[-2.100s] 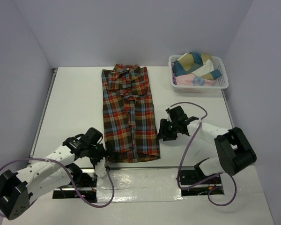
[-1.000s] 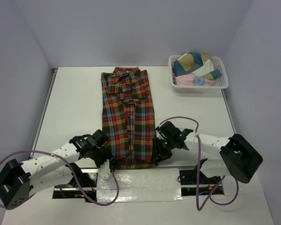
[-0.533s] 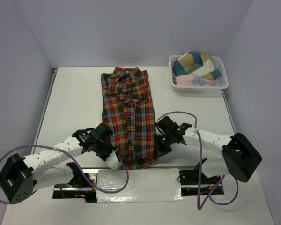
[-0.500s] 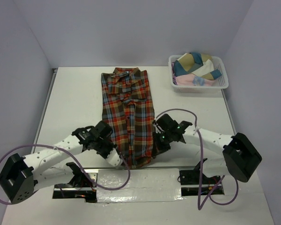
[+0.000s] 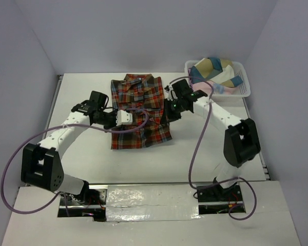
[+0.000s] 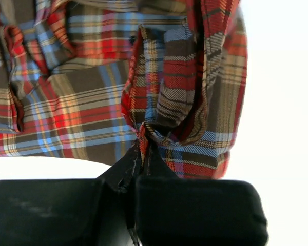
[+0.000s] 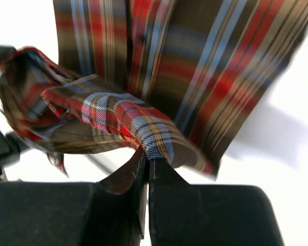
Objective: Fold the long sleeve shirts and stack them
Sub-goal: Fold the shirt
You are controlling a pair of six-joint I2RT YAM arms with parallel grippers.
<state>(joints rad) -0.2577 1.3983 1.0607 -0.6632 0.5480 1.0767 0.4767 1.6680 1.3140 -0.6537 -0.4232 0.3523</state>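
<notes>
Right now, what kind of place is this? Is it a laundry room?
Probably a robot test booth, not a home: plain walls box in a white table, a robot's left gripper and right gripper pinch a plaid shirt, and a white basket holds more cloth.

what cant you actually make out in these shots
- Top view: layers under the plaid shirt, covered by its top fold.
- Top view: fingertips of the left end effector and right end effector, hidden by their bodies and bunched cloth.
- Top view: which garments fill the basket, piled and too small.
- Right wrist view: fine shirt detail, blurred.
- Left wrist view: shirt outline, cut off by frame edges.
</notes>
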